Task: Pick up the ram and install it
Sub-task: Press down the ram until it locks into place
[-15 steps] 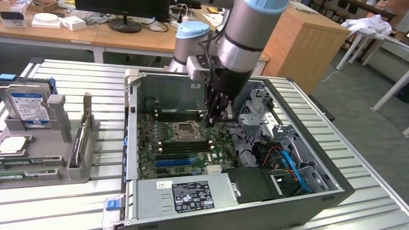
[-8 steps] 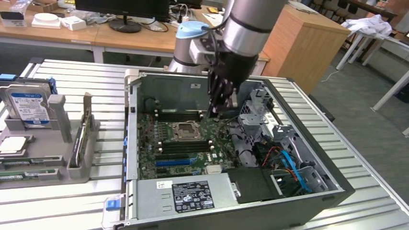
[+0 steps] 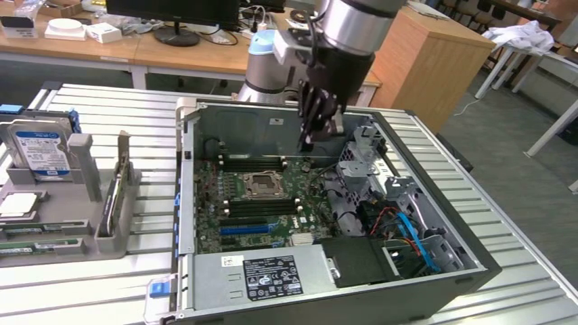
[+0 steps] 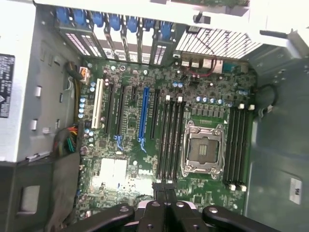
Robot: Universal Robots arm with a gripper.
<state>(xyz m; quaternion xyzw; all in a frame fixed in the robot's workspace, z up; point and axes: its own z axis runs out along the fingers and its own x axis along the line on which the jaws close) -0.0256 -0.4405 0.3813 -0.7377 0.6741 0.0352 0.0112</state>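
End effector (image 3: 309,143) on the arm (image 3: 354,27), hanging fingers-down above the open computer case (image 3: 262,128), over the far part of the motherboard (image 3: 237,203) and clear of it. Dark fingers pressed together, tip against tip.

From the wrist view, end effector (image 4: 164,186) poised over the motherboard (image 4: 130,159). Beyond the tips, the CPU socket (image 4: 203,147), flanked on both sides by long dark memory slots (image 4: 169,140), with a blue expansion slot (image 4: 143,116) further off.

Case lying on its side on the slatted desk (image 3: 118,108), labelled power supply (image 3: 262,271) at the near end.

Ram stick (image 3: 107,208), as far as can be told, a long green strip set in the near part of a grey holder (image 3: 124,169) on the desk. Sits to the exterior view's left of the case, well apart from the end effector.

Also in the holder, a hard drive (image 3: 40,152) propped upright. Ram in front of it, nearer the camera.
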